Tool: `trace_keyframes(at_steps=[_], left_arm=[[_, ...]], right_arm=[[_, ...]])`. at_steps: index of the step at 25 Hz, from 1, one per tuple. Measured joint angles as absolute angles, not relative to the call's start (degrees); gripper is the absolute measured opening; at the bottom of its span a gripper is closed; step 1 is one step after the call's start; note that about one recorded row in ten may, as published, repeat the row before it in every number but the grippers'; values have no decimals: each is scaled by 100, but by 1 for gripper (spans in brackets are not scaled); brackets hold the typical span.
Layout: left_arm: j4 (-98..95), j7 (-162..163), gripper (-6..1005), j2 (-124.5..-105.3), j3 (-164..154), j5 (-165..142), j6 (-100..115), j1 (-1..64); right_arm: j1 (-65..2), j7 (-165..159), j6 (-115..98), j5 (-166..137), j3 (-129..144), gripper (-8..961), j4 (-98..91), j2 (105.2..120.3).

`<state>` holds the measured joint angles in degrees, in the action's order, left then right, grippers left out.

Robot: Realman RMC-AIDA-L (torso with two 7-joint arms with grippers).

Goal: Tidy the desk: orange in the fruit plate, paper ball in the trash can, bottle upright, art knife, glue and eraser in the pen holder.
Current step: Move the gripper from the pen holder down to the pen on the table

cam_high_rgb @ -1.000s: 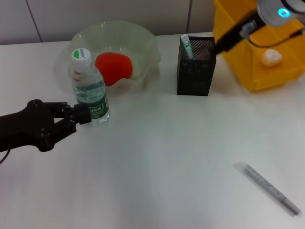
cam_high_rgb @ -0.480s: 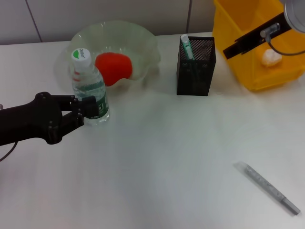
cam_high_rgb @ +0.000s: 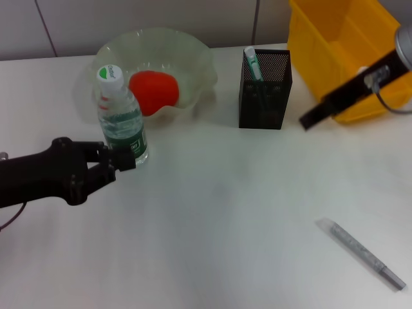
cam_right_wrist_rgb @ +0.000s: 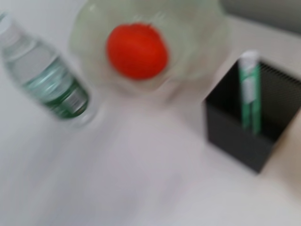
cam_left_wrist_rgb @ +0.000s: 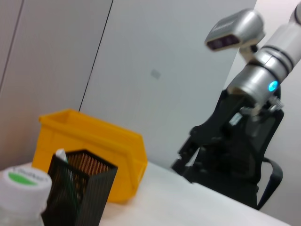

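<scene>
The bottle [cam_high_rgb: 120,119] stands upright on the table with its green-topped cap up, also seen in the right wrist view [cam_right_wrist_rgb: 47,77]. My black left gripper [cam_high_rgb: 123,160] reaches in from the left, its tip in the air near the bottle. An orange [cam_high_rgb: 153,92] lies in the clear fruit plate [cam_high_rgb: 196,55]. The black mesh pen holder [cam_high_rgb: 264,93] holds a green-and-white glue stick [cam_high_rgb: 252,63]. My right gripper [cam_high_rgb: 313,116] hovers between the pen holder and the yellow trash can [cam_high_rgb: 335,45]. A grey art knife [cam_high_rgb: 360,252] lies at the front right. The paper ball and eraser are hidden.
The trash can stands at the back right corner, close to the pen holder. The left wrist view shows the bottle cap [cam_left_wrist_rgb: 22,181], the pen holder [cam_left_wrist_rgb: 80,188], the trash can [cam_left_wrist_rgb: 94,139] and my right arm [cam_left_wrist_rgb: 244,117] farther off.
My right arm has swung from above the pen holder, across the trash can, to above the table in front of it. The left gripper has slid slightly right and lower in the air near the bottle.
</scene>
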<state>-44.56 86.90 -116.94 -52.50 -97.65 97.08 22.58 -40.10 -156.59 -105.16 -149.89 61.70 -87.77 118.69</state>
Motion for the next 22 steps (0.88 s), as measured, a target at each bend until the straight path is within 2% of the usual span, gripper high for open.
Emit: trace_keyframes(at_steps=[17,22], left_arm=[[-4456,8639,139,-11806,-5144,-9933,9600,2110],[-4456,8630,138,-11806,-5092,-9930,9554,2109]], right_arm=[[-3803,-15923,-11693,-14242,5939,467,-8552,11906],[-3830,-16078,-11943,-14264,5974,466,-8673,11872]])
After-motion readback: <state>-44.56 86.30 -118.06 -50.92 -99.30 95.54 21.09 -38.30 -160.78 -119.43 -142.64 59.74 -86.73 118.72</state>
